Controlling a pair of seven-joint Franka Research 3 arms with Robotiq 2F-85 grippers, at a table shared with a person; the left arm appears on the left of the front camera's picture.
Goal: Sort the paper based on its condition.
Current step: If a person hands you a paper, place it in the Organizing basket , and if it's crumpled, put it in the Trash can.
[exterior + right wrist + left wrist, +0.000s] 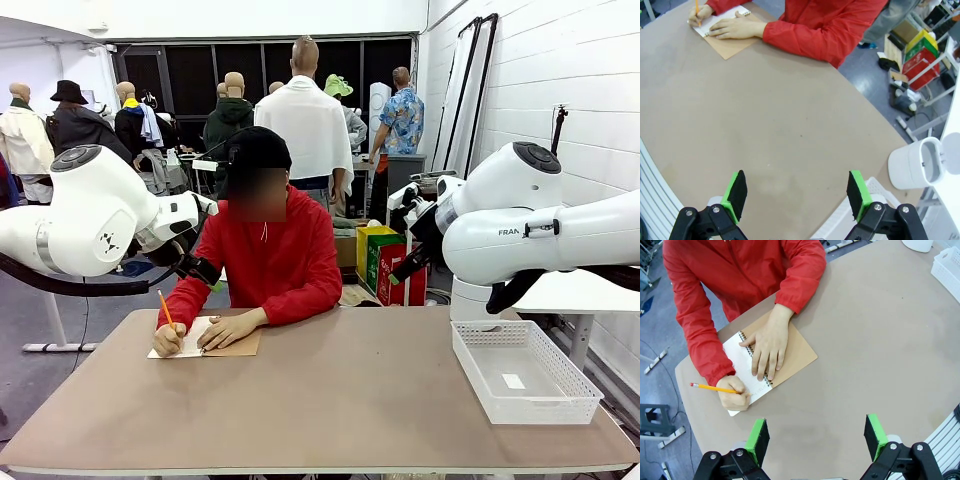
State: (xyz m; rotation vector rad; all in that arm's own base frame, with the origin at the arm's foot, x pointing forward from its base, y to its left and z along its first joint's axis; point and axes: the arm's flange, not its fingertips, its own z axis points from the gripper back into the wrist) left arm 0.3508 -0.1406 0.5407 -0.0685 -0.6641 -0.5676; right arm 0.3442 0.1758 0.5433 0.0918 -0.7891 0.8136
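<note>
Person's hand (767,347) on notebook (799,356) (spiral-bound)

Field note for you: brown table (330,400). At its far left, a spiral notebook (235,346) lies flat, brown cover showing, before a seated person in a red jacket (290,265). A yellow pencil (165,307) is tilted above it. White mesh basket (545,408) near the right edge. Green and yellow boxes (380,262) on the floor beyond.

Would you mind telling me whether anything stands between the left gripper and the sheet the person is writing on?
Yes. On the sheet rest the person's pencil hand, at the edge nearest the open left gripper, and the other hand, flat across the spiral binding.
</note>
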